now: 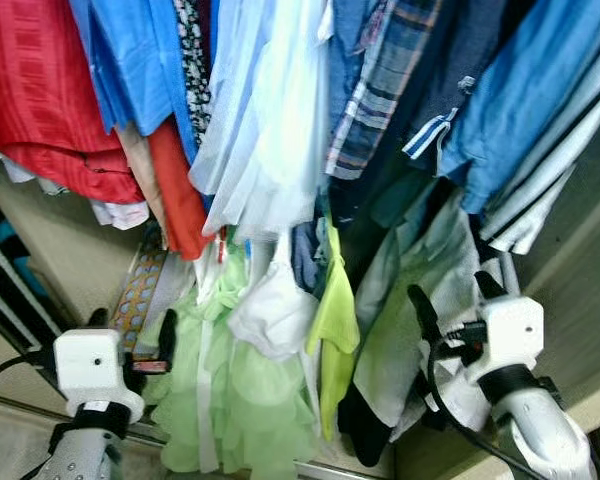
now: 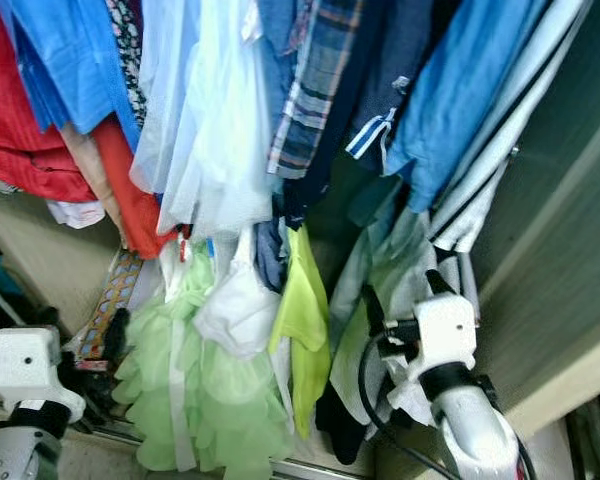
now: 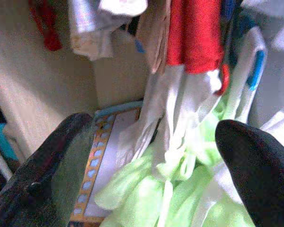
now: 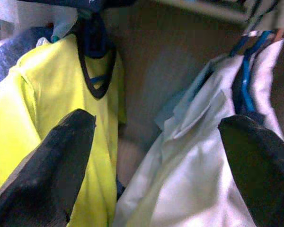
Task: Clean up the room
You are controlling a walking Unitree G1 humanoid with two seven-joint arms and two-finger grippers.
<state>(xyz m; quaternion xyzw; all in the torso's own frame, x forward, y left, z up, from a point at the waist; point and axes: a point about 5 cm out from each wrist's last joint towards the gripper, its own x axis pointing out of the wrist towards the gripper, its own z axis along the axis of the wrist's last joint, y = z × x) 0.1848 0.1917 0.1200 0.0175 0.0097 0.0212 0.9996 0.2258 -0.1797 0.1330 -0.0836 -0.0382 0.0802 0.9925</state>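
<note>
Hanging clothes (image 1: 280, 130); no legible writing. Left gripper (image 1: 130, 335), fingers apart, at 7 o'clock; right gripper (image 1: 448, 300), fingers apart, at 5 o'clock.

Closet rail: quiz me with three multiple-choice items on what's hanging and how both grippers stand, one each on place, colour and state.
1. Where does the lime-yellow shirt hang?
A. between the white garment and the pale green shirt
B. left of the red shirt
C. on the floor

2. What colour is the ruffled dress beside the left gripper?
A. red
B. light green
C. navy

3. How is the right gripper?
A. shut on a hanger
B. open, holding nothing
C. shut on a sleeve

Answers: 1 A, white garment left, pale green shirt right; 2 B, mint ruffles; 3 B, fingers apart.
</note>
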